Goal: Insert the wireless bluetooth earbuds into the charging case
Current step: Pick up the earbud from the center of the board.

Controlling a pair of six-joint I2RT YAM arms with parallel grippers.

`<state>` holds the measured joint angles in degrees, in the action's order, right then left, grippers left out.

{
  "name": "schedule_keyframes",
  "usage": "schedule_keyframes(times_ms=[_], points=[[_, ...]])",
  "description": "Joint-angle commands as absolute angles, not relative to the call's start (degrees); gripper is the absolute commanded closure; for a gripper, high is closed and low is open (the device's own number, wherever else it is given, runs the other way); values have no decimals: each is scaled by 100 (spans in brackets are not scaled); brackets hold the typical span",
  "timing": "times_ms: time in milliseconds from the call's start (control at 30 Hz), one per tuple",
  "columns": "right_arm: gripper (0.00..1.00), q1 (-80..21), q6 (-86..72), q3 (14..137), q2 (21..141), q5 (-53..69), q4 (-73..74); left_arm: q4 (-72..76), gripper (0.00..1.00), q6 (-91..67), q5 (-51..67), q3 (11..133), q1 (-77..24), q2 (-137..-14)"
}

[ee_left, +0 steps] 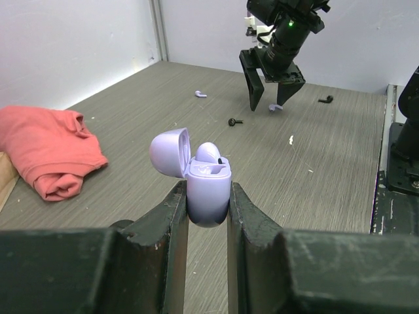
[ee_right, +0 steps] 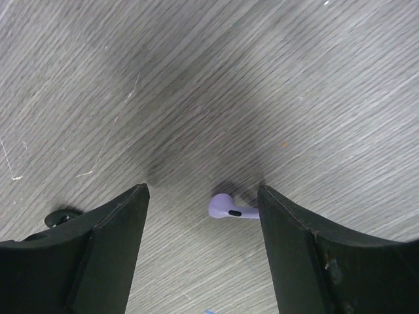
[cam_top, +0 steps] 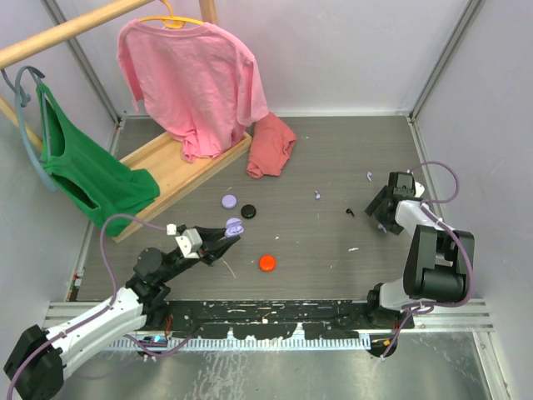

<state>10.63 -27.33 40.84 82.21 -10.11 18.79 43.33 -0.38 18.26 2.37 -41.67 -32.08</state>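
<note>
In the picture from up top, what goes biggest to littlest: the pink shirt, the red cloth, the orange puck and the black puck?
1. pink shirt, by far the biggest
2. red cloth
3. orange puck and black puck: they look about the same size, so I won't rank one above the other.

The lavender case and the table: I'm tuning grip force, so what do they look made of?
The lavender case looks like smooth, satin moulded plastic: soft highlights on its rounded lid. The table seems matte wood-grain laminate, judging by its fine grey streaks; possibly vinyl.
</note>
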Motion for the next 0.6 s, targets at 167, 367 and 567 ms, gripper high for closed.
schedule_keyframes(times_ms=[167,367,567], points=[[28,1081,-2821,4026,8067,-623,2150,4522,99,35,1907,305,-4183,-3277],[35,1080,-2752,4087,7937,-359,2442,4526,99,36,1916,299,-4177,-3275],[39,1074,-2688,4195,7954,-606,2618,4523,99,38,1918,304,-4182,-3270]])
